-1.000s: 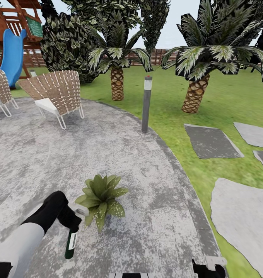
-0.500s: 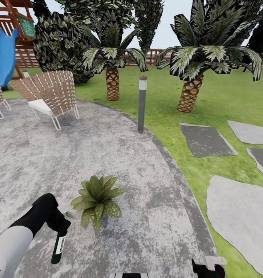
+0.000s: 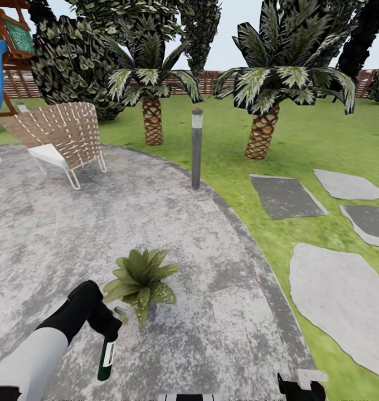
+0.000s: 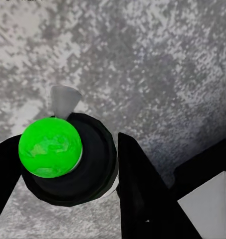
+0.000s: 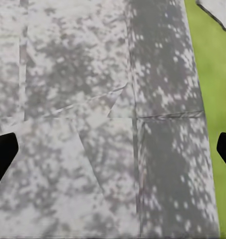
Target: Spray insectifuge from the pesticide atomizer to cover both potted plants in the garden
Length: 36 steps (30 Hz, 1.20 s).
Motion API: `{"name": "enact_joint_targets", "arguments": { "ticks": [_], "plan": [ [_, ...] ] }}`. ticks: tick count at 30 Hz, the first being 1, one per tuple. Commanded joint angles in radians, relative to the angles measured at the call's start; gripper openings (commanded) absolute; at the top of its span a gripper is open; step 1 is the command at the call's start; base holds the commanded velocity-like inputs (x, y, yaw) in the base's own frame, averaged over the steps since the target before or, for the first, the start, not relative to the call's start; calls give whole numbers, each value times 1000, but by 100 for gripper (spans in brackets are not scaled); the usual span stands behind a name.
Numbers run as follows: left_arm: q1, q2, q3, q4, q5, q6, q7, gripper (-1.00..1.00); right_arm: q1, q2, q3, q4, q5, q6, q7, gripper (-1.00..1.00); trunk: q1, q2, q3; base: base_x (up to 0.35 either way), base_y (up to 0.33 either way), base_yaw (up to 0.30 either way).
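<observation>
One potted plant [image 3: 140, 280], a low rosette of broad green leaves, stands on the round grey stone patio [image 3: 173, 234] of the garden. Just left of it and nearer to me, my left gripper [image 3: 104, 322] is shut on the pesticide atomizer [image 3: 106, 356], a dark green bottle with a white label hanging downward. In the left wrist view the atomizer [image 4: 68, 164] shows from above with a bright green top and a white nozzle, held between the black fingers [image 4: 137, 184] of the left gripper [image 4: 68, 167]. My right gripper [image 5: 113, 152] is open over bare patio near the grass edge.
A grey bollard post [image 3: 196, 149] stands at the patio's far rim. A wicker chair [image 3: 58, 136] sits at the back left. Two palms [image 3: 262, 131] and stepping stones [image 3: 337, 295] lie on the lawn to the right, with a wooden fence behind.
The whole view has shifted, with the scene sliding left. My left gripper, still holding the atomizer, has come slightly closer to the potted plant.
</observation>
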Motion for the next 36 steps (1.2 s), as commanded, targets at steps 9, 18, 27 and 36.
{"name": "enact_joint_targets", "arguments": {
  "ticks": [9,18,27,36],
  "plan": [
    [-1,-17,0,-4,-12,5,-8,-100,-1,4,-3,1,1,-4,1,100,0,0,-1,33,336,0],
    [0,-17,3,-3,-13,8,-7,-100,-1,4,-3,1,1,-4,-1,100,0,0,-1,-64,322,-1],
    [1,-17,5,-3,-13,8,-6,-100,-1,3,-3,1,-1,-3,-3,100,0,0,-1,-2,336,-202],
    [0,-18,2,-3,-10,8,-6,-100,-1,7,-5,1,-3,-3,-3,100,0,0,-1,2,293,-18]
  ]
}}
